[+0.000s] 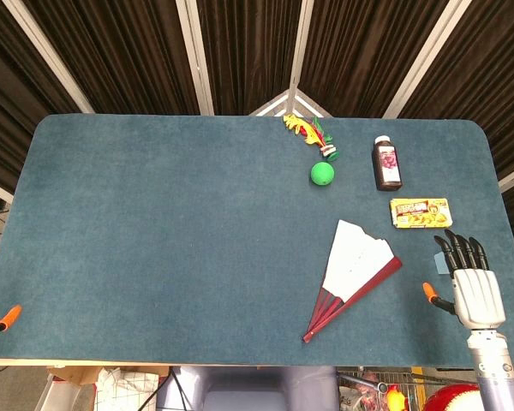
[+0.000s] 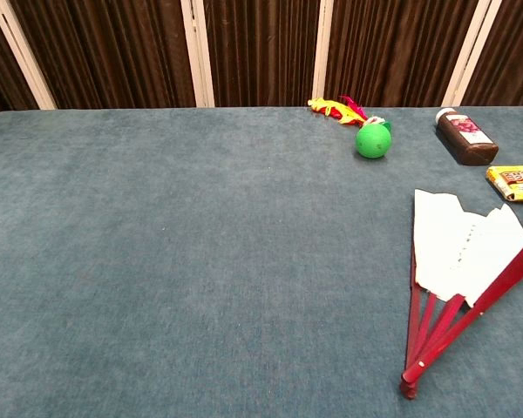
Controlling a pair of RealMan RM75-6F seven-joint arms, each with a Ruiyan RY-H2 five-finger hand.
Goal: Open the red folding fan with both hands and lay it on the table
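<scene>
We are judging the red folding fan [image 1: 353,276] only partly spread on the table [image 1: 154,240], so we are planning to pin its pivot end with one hand while the other draws the outer rib sideways in a slow, even arc. The fan is lying flat on the right half of the table, near its front edge. The right hand [image 1: 468,278] is hovering near the fan's right, apart from it, fingers extended and holding nothing; the left hand is barely showing at the left edge, open and holding nothing.
</scene>
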